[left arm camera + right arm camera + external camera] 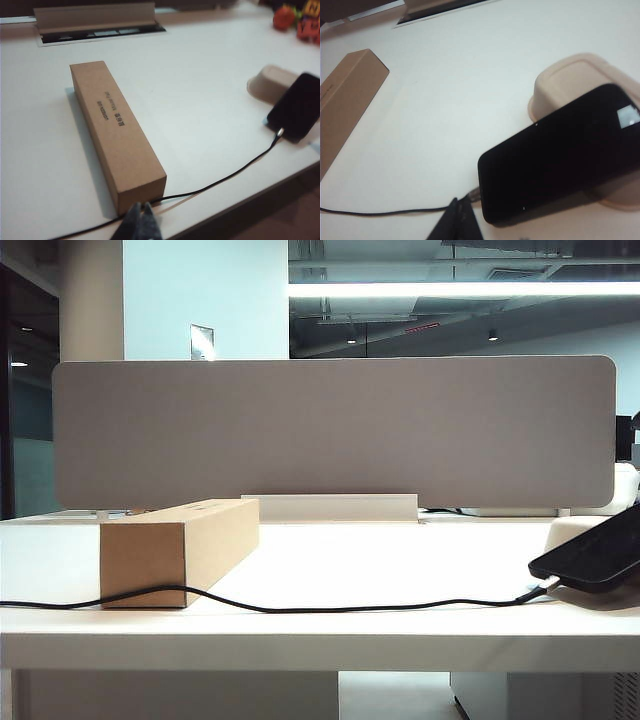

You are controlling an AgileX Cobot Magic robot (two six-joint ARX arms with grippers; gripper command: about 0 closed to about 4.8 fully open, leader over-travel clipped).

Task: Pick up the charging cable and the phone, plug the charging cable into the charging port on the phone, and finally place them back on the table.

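The black phone (pixel 595 550) (pixel 560 155) lies tilted, its far end propped on a cream tray (pixel 570 75) at the right of the white table (pixel 400 560). The black charging cable (pixel 300 608) (pixel 220 180) runs along the front of the table. Its silver plug (pixel 474 193) meets the phone's short end and covers the charging port. My left gripper (pixel 141 212) is shut and empty above the cable near the cardboard box. My right gripper (pixel 459 205) is shut and empty, hovering just short of the plug. Neither gripper shows in the exterior view.
A long brown cardboard box (pixel 180 550) (pixel 117 135) lies on the left, with the cable passing its near end. A grey divider panel (pixel 330 430) stands along the back behind a cable slot (pixel 100 35). Red and orange toys (pixel 285 17) sit at the far right corner.
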